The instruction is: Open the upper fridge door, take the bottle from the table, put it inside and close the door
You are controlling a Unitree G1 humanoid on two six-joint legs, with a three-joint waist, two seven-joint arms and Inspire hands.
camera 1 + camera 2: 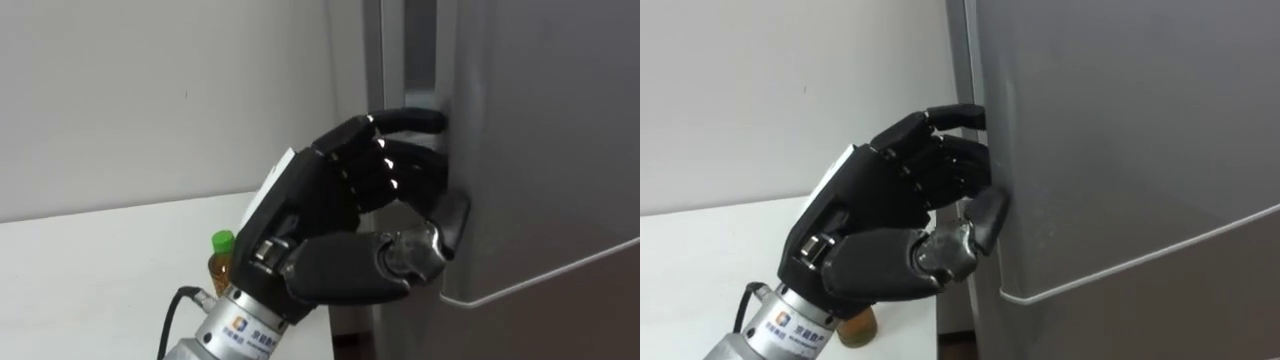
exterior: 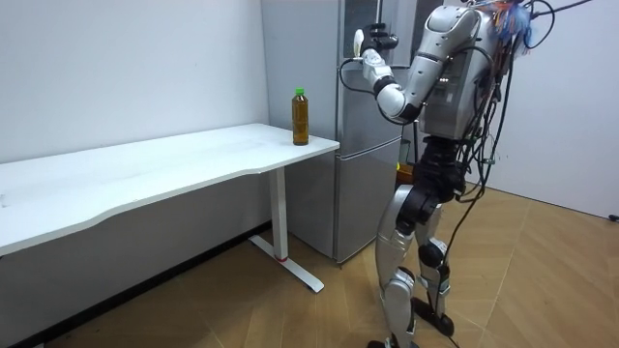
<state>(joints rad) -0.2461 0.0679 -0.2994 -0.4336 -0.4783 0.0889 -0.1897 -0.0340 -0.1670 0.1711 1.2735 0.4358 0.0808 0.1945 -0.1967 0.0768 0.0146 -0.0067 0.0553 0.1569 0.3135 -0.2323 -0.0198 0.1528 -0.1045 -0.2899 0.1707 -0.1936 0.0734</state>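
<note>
Fingers of my left hand are curled together and hooked into the recess along the edge of the upper fridge door. My thumb is pressed against the door's grey front just below them, so the door edge is clamped between thumb and fingers. The forearm comes up from the lower left, with the thumb side of the hand turned toward my head.

Under the thumb, a thin seam runs across the grey front and parts the upper door from the lower door.

Past my wrist stands the bottle, upright, with a green cap and amber contents, its lower part hidden by my arm. It rests on the white table, near the table end closest to the fridge and apart from my hand. Beyond the table is a plain pale wall.

From the room view, I stand upright on the wooden floor facing the fridge, my left arm raised to the upper door. The table reaches away toward the room view's left, with the bottle at its corner beside the fridge.
</note>
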